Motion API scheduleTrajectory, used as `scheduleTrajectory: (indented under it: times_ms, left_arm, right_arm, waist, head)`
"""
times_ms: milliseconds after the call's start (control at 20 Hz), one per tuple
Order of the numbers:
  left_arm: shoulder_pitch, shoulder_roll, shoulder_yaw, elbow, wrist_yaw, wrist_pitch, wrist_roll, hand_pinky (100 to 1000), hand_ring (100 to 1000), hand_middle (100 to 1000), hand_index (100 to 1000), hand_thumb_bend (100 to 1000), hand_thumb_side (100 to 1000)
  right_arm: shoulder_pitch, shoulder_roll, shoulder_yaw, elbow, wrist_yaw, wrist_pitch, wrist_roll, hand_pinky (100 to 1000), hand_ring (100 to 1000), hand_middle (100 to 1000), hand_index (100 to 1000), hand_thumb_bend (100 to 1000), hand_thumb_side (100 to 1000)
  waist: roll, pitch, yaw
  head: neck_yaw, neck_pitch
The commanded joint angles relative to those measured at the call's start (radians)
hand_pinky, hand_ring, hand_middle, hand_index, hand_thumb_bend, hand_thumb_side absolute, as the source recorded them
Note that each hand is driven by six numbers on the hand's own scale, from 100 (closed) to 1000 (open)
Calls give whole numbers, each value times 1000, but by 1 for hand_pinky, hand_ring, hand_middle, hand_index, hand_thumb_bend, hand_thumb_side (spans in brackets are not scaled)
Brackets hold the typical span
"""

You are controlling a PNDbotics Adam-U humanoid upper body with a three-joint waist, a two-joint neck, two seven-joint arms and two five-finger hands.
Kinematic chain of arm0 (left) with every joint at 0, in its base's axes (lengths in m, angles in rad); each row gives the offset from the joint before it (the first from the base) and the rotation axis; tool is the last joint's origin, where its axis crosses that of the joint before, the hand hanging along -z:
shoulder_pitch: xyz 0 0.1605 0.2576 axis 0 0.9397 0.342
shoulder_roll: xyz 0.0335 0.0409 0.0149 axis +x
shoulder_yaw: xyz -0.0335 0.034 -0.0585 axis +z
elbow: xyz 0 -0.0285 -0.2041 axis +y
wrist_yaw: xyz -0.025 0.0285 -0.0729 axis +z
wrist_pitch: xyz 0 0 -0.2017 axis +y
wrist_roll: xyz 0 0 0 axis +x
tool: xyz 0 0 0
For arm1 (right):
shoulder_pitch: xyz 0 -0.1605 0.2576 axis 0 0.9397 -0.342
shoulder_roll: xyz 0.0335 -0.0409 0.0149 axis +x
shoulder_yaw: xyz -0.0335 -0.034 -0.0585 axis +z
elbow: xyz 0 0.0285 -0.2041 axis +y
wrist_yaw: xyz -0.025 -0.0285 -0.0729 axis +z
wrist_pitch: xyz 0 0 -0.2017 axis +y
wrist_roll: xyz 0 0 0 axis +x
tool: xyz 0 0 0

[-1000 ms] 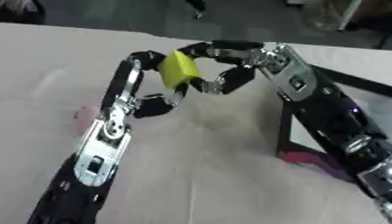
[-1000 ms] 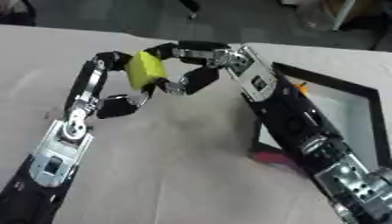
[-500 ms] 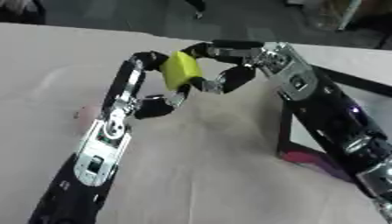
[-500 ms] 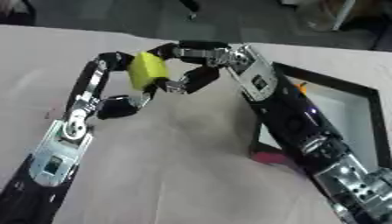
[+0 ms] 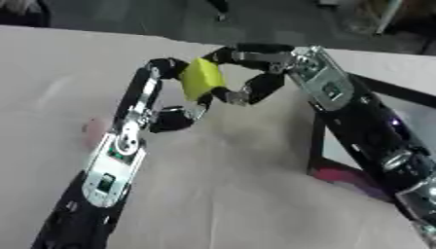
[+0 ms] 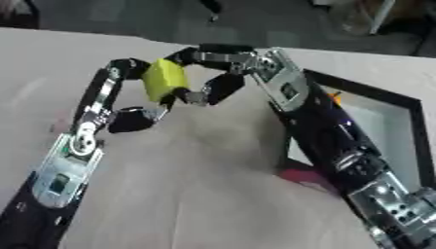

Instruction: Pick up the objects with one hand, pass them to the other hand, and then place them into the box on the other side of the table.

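Observation:
A yellow block (image 5: 202, 78) is held above the middle of the table, between both hands. My left hand (image 5: 173, 118) comes up from the lower left; its fingers (image 5: 159, 66) curl over the block's left top and its thumb sits under it. From the right, my right hand (image 6: 223, 85) has its fingers (image 5: 248, 50) curved over the block's top and its thumb against the lower right edge. The black-rimmed box (image 6: 404, 102) lies on the table's right side, partly hidden behind the right forearm.
A magenta thing (image 5: 338, 176) lies at the box's near corner, under the right arm. A faint pink spot (image 5: 90, 129) shows on the pale tablecloth beside the left forearm. The dark floor lies beyond the table's far edge.

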State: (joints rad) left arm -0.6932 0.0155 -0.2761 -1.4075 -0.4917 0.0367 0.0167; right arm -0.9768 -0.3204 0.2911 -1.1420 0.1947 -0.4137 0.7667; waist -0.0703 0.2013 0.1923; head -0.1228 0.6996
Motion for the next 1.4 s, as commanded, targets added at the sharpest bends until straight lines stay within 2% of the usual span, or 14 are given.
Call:
scheduleTrajectory:
  times_ms: [50,250,450,600,800,900,1050,1400]
  left_arm:
    - [-16,-8,-3,-27,15,-12,6,808,647,513,457,202,100]
    - [-14,-8,-3,-25,22,-13,14,809,646,516,478,180,100]
    - [-13,-8,-4,-24,28,-11,24,812,647,525,524,267,100]
    - [-13,-7,-4,-24,25,-11,34,816,655,539,572,401,100]
    - [-13,-4,-2,-24,-4,-11,52,829,681,574,663,622,226]
    - [-12,-3,-1,-24,-23,-9,66,833,686,582,686,693,285]
    - [-10,-1,1,-22,-39,-5,89,838,695,591,704,731,323]
    - [-7,1,2,-21,-43,-2,108,842,703,597,715,755,347]
  right_arm:
    - [-14,-5,-13,-10,-16,-114,140,974,1000,743,793,100,266]
    - [-14,-4,-22,-8,-44,-67,140,963,1000,675,743,100,277]
    - [-13,-4,-25,-13,-72,-30,140,962,1000,647,700,100,340]
    - [-15,-5,-30,-17,-91,-6,138,960,1000,613,649,100,347]
    - [-17,-7,-33,-26,-112,18,135,956,1000,577,610,100,315]
    - [-18,-10,-34,-31,-118,26,132,952,1000,562,595,100,290]
    - [-16,-12,-35,-34,-118,32,131,948,1000,550,583,100,262]
    - [-15,-15,-40,-34,-110,37,118,941,1000,535,569,100,219]
  waist:
    - [-5,-9,-2]
    - [-4,-8,-2]
    - [-4,-9,-3]
    - [-3,-9,-4]
    - [-2,-11,-5]
    - [-2,-12,-6]
    - [-1,-13,-7]
    - [1,-13,-9]
  head:
    - [0,-12]
    - [0,-12]
    - [-2,-10]
    - [-2,-11]
    - [-1,-11]
    - [-1,-9]
    - [-1,-7]
    - [-1,-4]
